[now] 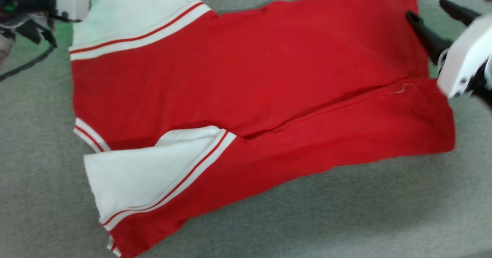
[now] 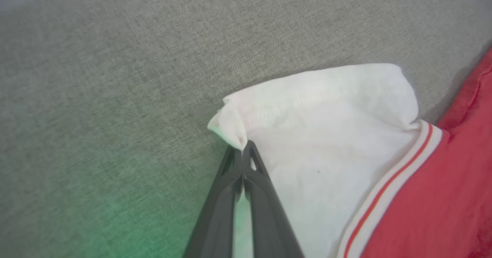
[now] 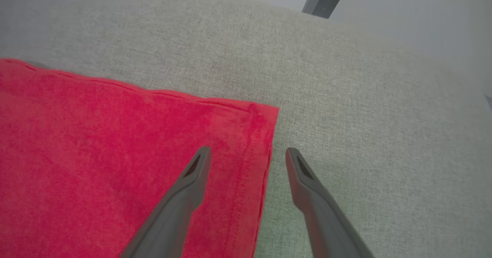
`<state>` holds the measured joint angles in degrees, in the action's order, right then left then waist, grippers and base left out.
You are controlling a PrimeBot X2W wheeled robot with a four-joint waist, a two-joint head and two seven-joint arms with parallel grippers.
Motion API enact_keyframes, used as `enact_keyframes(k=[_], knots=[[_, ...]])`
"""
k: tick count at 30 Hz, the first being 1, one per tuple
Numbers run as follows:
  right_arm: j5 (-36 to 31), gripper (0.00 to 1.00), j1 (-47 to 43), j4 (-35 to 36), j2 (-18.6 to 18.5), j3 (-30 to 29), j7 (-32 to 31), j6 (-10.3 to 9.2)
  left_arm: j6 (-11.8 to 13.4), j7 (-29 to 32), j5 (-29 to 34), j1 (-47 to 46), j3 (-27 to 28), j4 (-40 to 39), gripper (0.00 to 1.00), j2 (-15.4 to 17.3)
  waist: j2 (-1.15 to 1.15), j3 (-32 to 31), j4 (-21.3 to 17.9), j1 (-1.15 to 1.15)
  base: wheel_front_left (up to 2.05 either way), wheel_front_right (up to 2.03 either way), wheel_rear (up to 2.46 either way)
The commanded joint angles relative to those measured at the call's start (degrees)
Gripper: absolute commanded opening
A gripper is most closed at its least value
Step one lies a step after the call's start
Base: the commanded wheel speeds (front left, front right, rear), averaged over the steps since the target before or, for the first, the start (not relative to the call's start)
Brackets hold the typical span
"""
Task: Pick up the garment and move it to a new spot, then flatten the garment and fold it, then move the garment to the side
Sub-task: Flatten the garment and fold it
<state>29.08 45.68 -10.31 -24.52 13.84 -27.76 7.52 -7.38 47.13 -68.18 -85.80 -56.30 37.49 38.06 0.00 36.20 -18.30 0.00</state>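
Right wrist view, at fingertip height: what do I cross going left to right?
Red garment → one dark finger over it → hemmed edge → other finger → bare grey surface.

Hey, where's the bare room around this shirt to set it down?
The widest bare grey surface borders the garment's near edge; another strip runs left of it. Crowded: the left end effector pinches the white sleeve, the right end effector straddles the hem.

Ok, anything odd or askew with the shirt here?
The garment isn't flat: a long diagonal fold crosses its red body, a loose pale thread sits near the hem, and the white sleeve is bunched where the left end effector pinches it.
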Motion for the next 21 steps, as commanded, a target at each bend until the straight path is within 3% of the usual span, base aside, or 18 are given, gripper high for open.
enact_keyframes(k=[1,6,18,19,21], knots=[[1.47,1.0,2.38,-1.63,-0.89,1.15,-2.95,-0.06,-0.17,0.4,-0.58,1.37,-1.5,-0.15,0.0,-0.66,0.0,0.41,1.55,0.0,0.0,0.0,0.0],[5.21,1.0,10.15,-7.99,-3.48,3.06,-11.57,-0.06,-0.16,-1.04,-1.72,0.2,-2.91,-1.79,0.0,-0.96,0.0,1.33,3.73,0.0,0.0,0.0,0.0],[8.95,1.0,16.51,-20.51,-4.2,6.27,-17.14,-0.06,-0.04,-4.5,-4.51,-1.7,-6.43,-3.78,0.0,-1.31,0.0,2.3,6.21,0.0,0.0,0.0,0.0],[9.21,0.57,16.75,-20.96,-4.28,6.63,-16.86,-0.06,-0.04,-4.7,-4.86,-1.8,-6.69,-3.88,0.0,-1.45,0.0,2.28,6.31,0.0,0.0,0.0,0.0],[9.69,0.08,17.08,-21.48,-4.51,7.26,-15.86,-0.06,-0.05,-5.5,-5.33,-2.02,-7.2,-4.04,0.0,-1.71,0.0,2.11,6.5,0.0,0.0,0.0,0.0]])
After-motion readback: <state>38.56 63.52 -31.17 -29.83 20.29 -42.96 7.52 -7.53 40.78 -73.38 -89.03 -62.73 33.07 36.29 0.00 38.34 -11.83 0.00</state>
